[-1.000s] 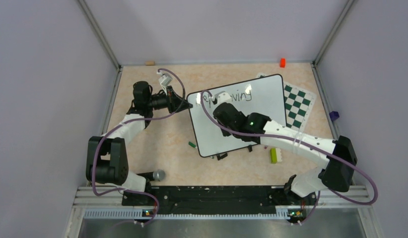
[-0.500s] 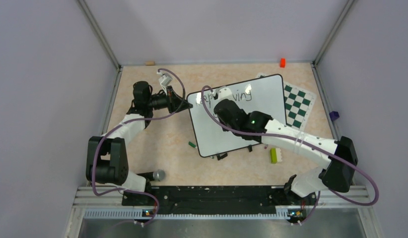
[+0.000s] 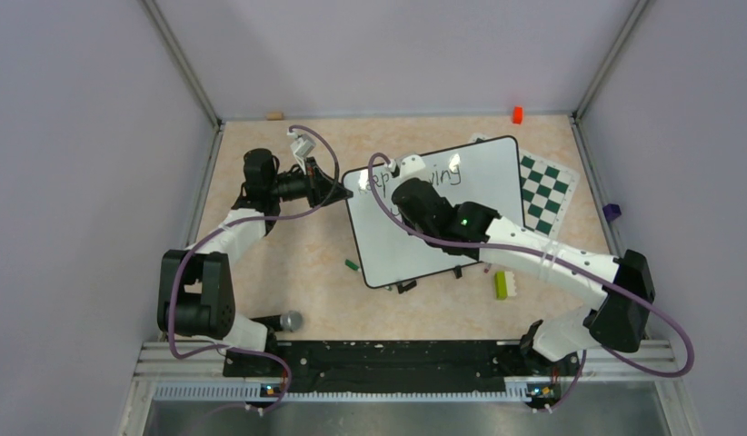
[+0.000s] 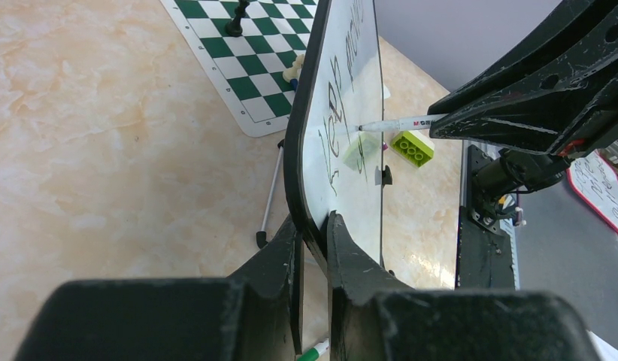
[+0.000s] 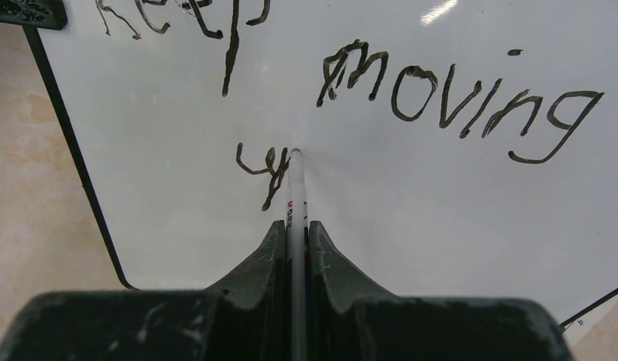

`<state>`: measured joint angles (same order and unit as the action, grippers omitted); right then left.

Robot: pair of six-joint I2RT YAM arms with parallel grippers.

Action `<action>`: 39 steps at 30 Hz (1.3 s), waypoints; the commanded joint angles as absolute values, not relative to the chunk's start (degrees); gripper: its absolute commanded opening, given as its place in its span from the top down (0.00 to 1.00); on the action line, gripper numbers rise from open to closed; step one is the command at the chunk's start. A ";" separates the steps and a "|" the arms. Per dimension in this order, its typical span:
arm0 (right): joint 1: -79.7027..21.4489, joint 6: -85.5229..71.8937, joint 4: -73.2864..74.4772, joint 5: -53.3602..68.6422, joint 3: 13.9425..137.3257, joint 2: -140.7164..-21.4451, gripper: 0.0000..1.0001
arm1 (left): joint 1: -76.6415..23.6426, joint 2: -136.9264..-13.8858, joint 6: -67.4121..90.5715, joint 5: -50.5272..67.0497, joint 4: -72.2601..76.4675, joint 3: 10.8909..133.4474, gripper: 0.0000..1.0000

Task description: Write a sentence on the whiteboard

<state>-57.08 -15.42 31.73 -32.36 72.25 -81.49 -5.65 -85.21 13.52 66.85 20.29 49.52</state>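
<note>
Only R wrist cam reads sentence "Keep moving", R hand clamped on marker, L hand clamps whiteboard

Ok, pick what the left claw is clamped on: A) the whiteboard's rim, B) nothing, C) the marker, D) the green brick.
A: the left claw is shut on the black rim of the whiteboard; the marker sits in the right claw.
</note>
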 commanded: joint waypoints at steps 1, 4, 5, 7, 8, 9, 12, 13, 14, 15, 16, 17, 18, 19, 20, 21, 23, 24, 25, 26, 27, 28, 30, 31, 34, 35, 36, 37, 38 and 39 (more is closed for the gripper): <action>-56.36 -14.69 29.08 -33.45 75.23 -81.23 1.00 | -8.44 -86.35 4.18 72.53 13.70 46.91 0.87; -56.39 -14.69 29.09 -32.90 75.23 -81.32 1.00 | -8.44 -86.36 4.18 72.52 13.60 46.84 0.87; -56.37 -14.75 29.07 -32.68 75.22 -81.30 1.00 | -8.44 -86.44 4.14 72.59 13.54 46.86 0.87; -56.39 -14.70 29.11 -32.49 75.18 -81.38 1.00 | -8.44 -86.40 4.16 72.59 13.54 46.86 0.87; -56.37 -14.75 29.13 -32.51 75.13 -81.34 1.00 | -8.44 -86.32 4.13 72.58 13.55 46.86 0.87; -56.34 -14.76 29.15 -32.41 75.03 -81.37 1.00 | -8.44 -86.38 4.08 72.59 13.61 46.89 0.87; -56.30 -14.90 29.64 -32.44 74.98 -81.73 1.00 | -8.44 -86.31 4.09 72.58 13.54 46.85 0.87; -56.30 -15.05 29.99 -32.75 75.16 -81.96 1.00 | -8.44 -86.31 4.08 72.57 13.50 46.92 0.87; -56.28 -15.21 30.36 -33.23 75.25 -82.12 1.00 | -8.44 -86.31 4.05 72.52 13.51 46.87 0.87; -56.30 -15.32 30.66 -34.00 75.29 -82.19 1.00 | -8.45 -86.31 4.04 72.57 13.51 46.88 0.87; -56.31 -15.39 31.01 -34.70 75.26 -82.34 1.00 | -8.48 -86.30 4.07 72.54 13.50 46.87 0.87; -56.19 -15.58 31.27 -35.45 75.31 -82.29 1.00 | -8.44 -86.26 4.07 72.48 13.46 46.87 0.87; -56.18 -15.68 31.47 -36.02 75.30 -82.42 1.00 | -8.49 -86.30 4.05 72.51 13.53 46.85 0.87; -56.16 -15.90 31.73 -36.56 75.21 -82.45 1.00 | -8.44 -86.26 4.06 72.53 13.53 46.89 0.87; -56.23 -15.96 31.98 -36.80 75.18 -82.37 1.00 | -8.46 -86.38 4.02 72.48 13.48 46.87 0.87; -56.21 -16.15 32.21 -37.05 75.14 -82.34 1.00 | -8.44 -86.39 3.97 72.50 13.52 46.85 0.87; -56.16 -16.52 32.73 -37.18 74.93 -82.28 1.00 | -8.44 -86.36 4.01 72.49 13.46 46.87 0.87; -56.23 -16.69 33.04 -37.20 74.72 -82.16 1.00 | -8.44 -86.39 3.96 72.43 13.45 46.85 0.87; -56.19 -16.76 33.22 -37.18 74.59 -82.05 1.00 | -8.46 -86.35 3.96 72.50 13.51 46.89 0.87; -56.18 -16.86 33.53 -37.16 74.46 -81.94 1.00 | -8.45 -86.41 3.96 72.51 13.52 46.85 0.87; -56.16 -17.02 33.76 -37.05 74.36 -81.77 1.00 | -8.47 -86.48 3.98 72.59 13.47 46.86 0.87; -56.16 -17.11 33.97 -36.82 74.18 -81.67 1.00 | -8.47 -86.43 4.00 72.60 13.47 46.86 0.87; -56.16 -17.02 34.36 -36.09 73.95 -81.32 1.00 | -8.51 -86.47 3.98 72.59 13.47 46.91 0.87; -56.23 -16.88 34.64 -35.67 73.98 -81.18 1.00 | -8.48 -86.42 4.00 72.56 13.47 46.94 0.87; -56.20 -16.82 34.97 -34.65 73.74 -80.87 1.00 | -8.51 -86.47 3.98 72.56 13.50 46.93 0.87; -56.17 -16.76 34.98 -34.19 73.66 -80.78 1.00 | -8.52 -86.48 4.01 72.47 13.39 46.86 0.87; -56.20 -16.71 34.98 -33.61 73.60 -80.77 1.00 | -8.53 -86.46 3.97 72.50 13.45 46.85 0.87; -56.18 -16.74 34.95 -33.05 73.72 -80.77 1.00 | -8.53 -86.40 3.99 72.51 13.44 46.87 0.87; -56.19 -16.76 34.97 -32.51 73.75 -80.79 1.00 | -8.53 -86.37 3.98 72.49 13.39 46.86 0.87; -56.19 -16.78 34.87 -32.06 73.82 -80.84 1.00 | -8.53 -86.37 4.02 72.45 13.36 46.90 0.87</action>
<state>-56.82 -16.32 34.37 -34.24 72.55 -81.87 -5.65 -85.21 13.34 66.65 20.08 49.52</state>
